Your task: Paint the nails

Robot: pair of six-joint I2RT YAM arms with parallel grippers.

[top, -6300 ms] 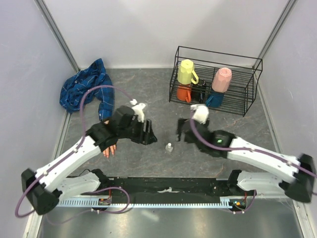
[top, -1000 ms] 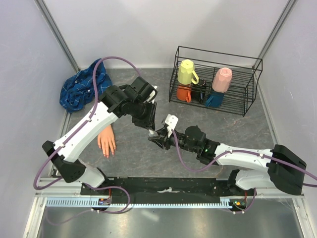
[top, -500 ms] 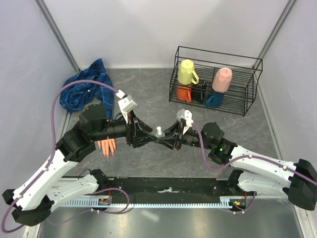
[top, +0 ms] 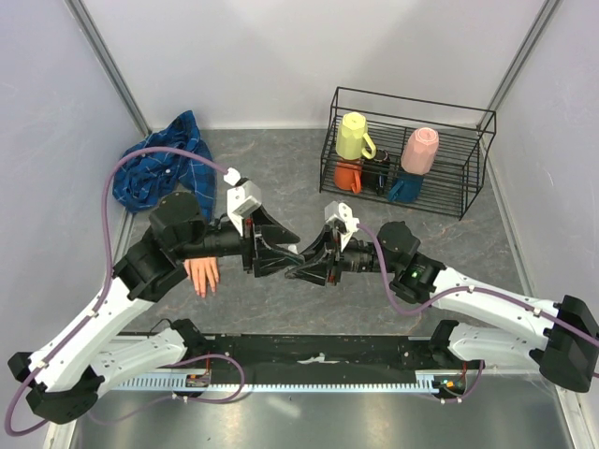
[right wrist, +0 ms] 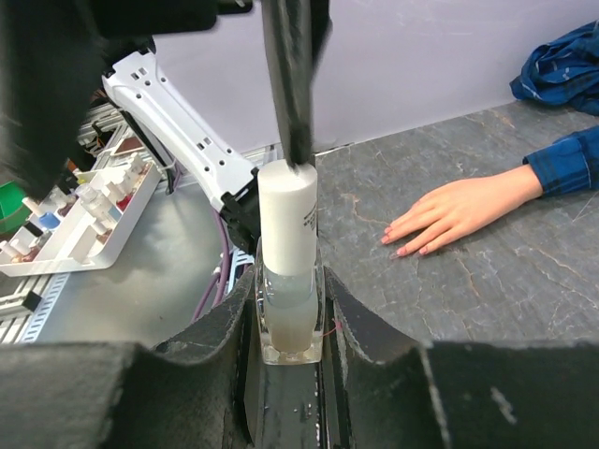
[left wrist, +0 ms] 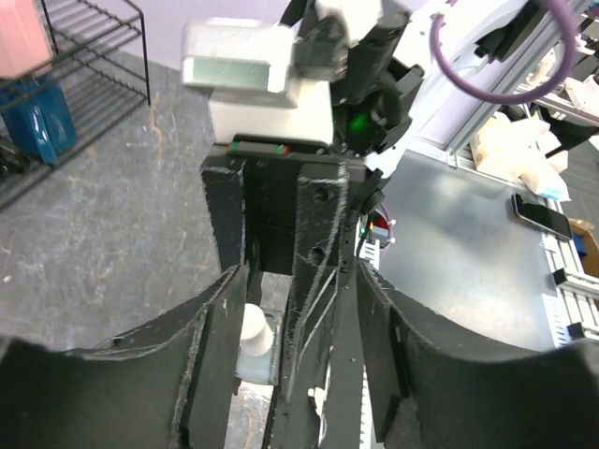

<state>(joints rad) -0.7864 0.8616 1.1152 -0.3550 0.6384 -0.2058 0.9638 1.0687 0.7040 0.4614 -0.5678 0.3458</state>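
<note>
Top cam: both arms reach in to mid-surface. L gripper [top: 285,257] and R gripper [top: 309,265] meet tip to tip and overlap, and I can't make out from here what sits btwn them. The mannequin hand [top: 201,274] lies palm down near the left edge of the table [top: 281,168], fingers toward the near edge. Its nails [top: 201,291] are too small to read here and well apart from both grippers. A plaid shirt [top: 159,168] is bunched in the far-left corner. A wire rack [top: 412,100] w/ a yellow mug [top: 354,136] and pink cup [top: 418,150] stands toward the far-right corner.

L wrist cam: my L jaws stand apart, one each side of the R gripper's fingers. A white-capped bottle [left wrist: 253,332] sits upright btwn those R fingers.

R wrist cam: R gripper is clamped on the bottle's glass base, cap up. One of the L fingers [right wrist: 285,84] comes down w/ its tip at the cap's top edge; touching or just beside, can't tell. The other is a dark blur off to the left, away from the cap, so L is spread and grips nothing. Beyond, the hand lies flat on the surface w/ pinkish nails, a plaid sleeve [right wrist: 566,159] at the wrist.
</note>
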